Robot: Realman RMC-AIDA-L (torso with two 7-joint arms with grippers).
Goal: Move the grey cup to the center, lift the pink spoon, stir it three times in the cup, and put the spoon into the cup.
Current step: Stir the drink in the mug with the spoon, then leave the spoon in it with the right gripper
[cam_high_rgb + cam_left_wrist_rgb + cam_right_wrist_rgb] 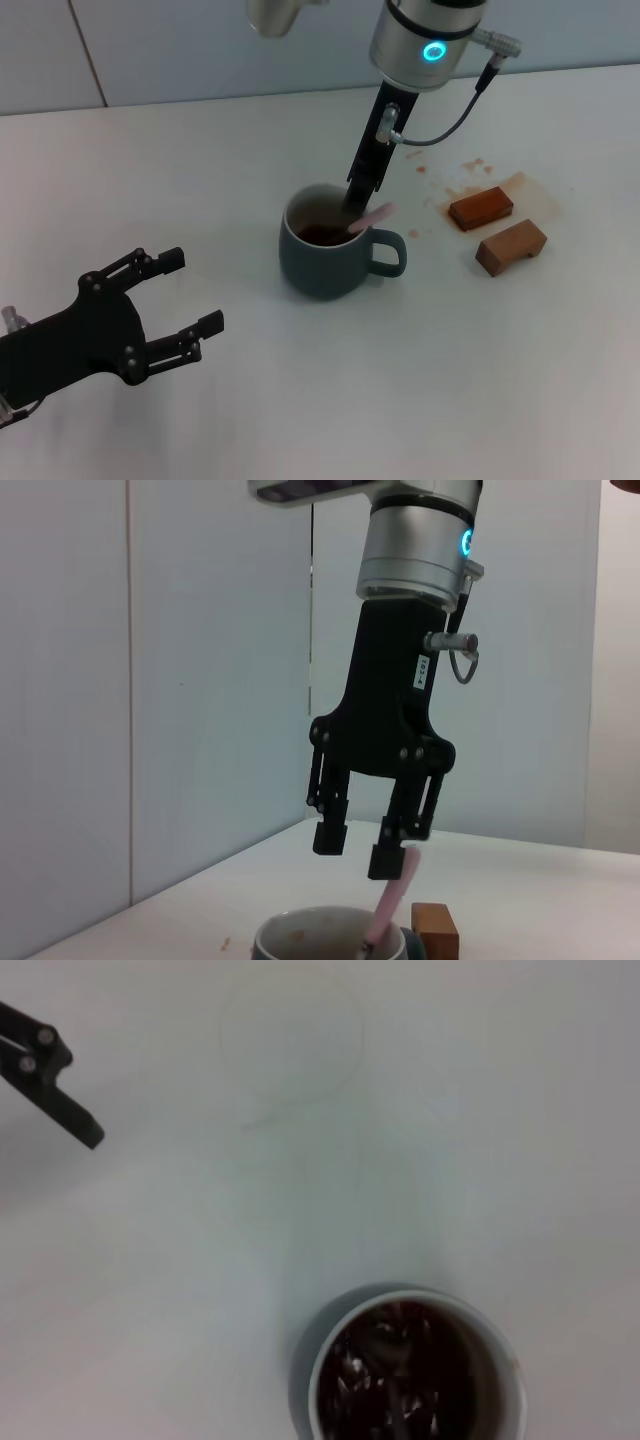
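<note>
White table [300, 400] is bearing the grey cup [325, 262]; pink spoon [372, 217] is leaning inside it, right gripper [362, 851] parting above, left gripper [190, 300] idling open nearby.

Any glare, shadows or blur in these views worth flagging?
Head view: even light, soft shadow beside the rounded blue-grey ceramic mug. Left wrist view: right gripper dark against a bright wall. Right wrist view: specks of glare on the brown liquid; faint ring mark on the white table.
</note>
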